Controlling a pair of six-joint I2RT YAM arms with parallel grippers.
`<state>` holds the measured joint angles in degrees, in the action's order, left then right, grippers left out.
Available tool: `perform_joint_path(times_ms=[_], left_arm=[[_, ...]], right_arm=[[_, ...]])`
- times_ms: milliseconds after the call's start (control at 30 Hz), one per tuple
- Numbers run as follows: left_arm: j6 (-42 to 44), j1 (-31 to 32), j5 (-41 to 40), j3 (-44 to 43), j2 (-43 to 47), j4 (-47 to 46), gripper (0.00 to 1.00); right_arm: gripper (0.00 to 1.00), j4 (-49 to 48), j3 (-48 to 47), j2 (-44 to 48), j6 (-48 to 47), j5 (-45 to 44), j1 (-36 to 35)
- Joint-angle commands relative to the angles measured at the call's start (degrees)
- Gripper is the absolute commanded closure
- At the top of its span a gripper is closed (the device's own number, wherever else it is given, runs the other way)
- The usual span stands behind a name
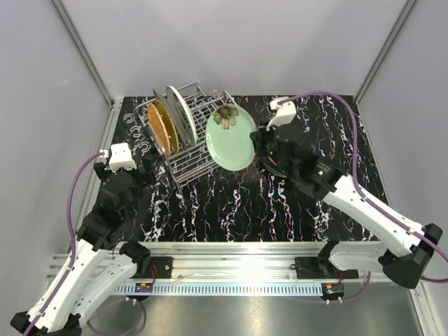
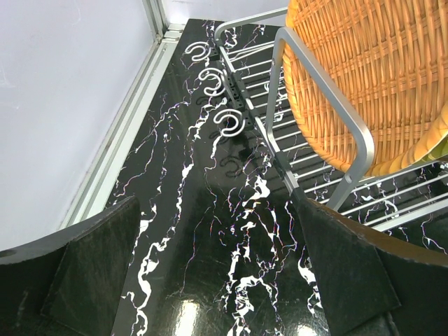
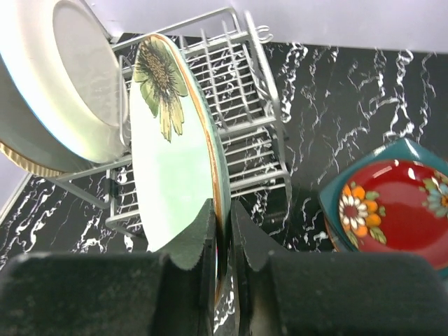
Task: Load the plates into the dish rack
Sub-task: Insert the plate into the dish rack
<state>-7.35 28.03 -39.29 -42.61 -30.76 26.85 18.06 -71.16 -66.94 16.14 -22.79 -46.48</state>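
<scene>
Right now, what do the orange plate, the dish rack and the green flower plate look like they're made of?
The orange plate looks like woven wicker or rattan, going by its visible weave, though it could be a moulded imitation. The dish rack looks like silver metal wire and tube with a satin sheen. The green flower plate is probably glazed ceramic: smooth, glossy, with a printed sunflower. Melamine is possible.

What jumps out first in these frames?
The green sunflower plate, pinched by its rim in the right gripper, on edge at the right end of the dish rack. The orange woven plate stands in the rack, and a red flowered plate lies on a teal plate on the table.
</scene>
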Motion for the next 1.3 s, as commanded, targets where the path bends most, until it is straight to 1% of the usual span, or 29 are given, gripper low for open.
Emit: perform_joint_path(times_ms=[0,200,367,500,633,867,900,1000,1267], left_arm=[[0.4,-0.3,-1.0,0.2,0.0,-3.1,0.01],[0.2,-0.3,-0.8,0.2,0.4,-3.1,0.01],[0.1,-0.3,-0.3,0.2,0.7,-3.2,0.01],[0.1,-0.3,0.2,0.2,0.9,-3.2,0.01],[0.1,-0.3,0.4,0.2,1.2,-3.2,0.01],[0.3,-0.4,-0.5,0.3,2.0,-3.1,0.01],[0.3,-0.4,-0.7,0.4,2.4,-3.3,0.01],[0.3,-0.3,-0.1,0.5,2.7,-3.4,0.01],[0.2,-0.4,1.2,0.3,2.1,-3.1,0.01]], right_arm=[[1.0,-12.4,-7.5,-2.1,-2.6,-6.8,-2.6],[1.0,-12.3,-13.2,-8.0,-5.9,-13.0,-4.8],[1.0,-13.8,-15.5,-11.3,-8.3,-15.0,-5.3],[1.0,-14.9,-17.5,-13.5,-10.1,-15.4,-6.1],[1.0,-15.3,-21.6,-17.2,-12.4,-15.7,-6.9],[1.0,-13.8,-28.8,-24.5,-15.9,-15.2,-7.7],[1.0,-13.7,-29.6,-25.3,-18.2,-15.4,-7.7],[1.0,-13.0,-32.5,-28.6,-20.0,-15.4,-7.8],[1.0,-12.5,-38.5,-34.0,-21.8,-14.0,-7.7]])
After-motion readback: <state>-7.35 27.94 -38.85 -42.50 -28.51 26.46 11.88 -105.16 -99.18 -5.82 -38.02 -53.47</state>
